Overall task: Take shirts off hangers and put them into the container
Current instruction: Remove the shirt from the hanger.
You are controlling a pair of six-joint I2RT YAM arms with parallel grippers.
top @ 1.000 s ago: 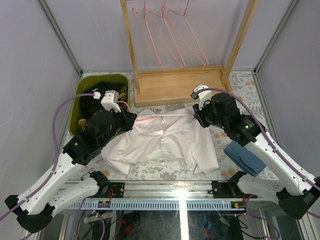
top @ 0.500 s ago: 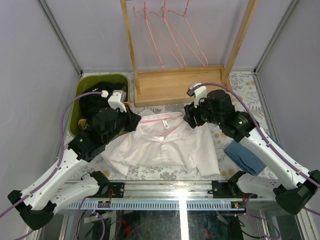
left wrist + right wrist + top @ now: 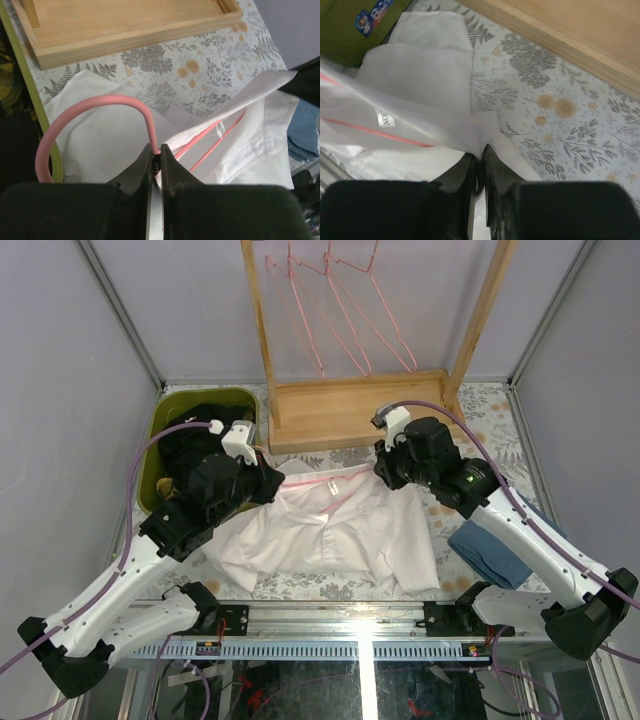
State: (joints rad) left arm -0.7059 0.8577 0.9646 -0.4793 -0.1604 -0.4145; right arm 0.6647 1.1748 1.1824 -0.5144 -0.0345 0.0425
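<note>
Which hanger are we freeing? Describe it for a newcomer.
Find the wooden rack at the back; the white shirt lies just before it. Inside that shirt is a pink wire hanger, hook pinched in the jaws of the left gripper. The other hangers hang bare on the rack.

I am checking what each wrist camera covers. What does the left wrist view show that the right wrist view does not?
Only the left wrist view: the left claw shut on the pink hanger at its hook, some plaid shirt in the green container, and the blue cloth. Only the right wrist view: a blue sticker on the container. Both: the container, the right claw pinching the white shirt, the hanger wire inside it, the wooden rack base, the floral table cover.
</note>
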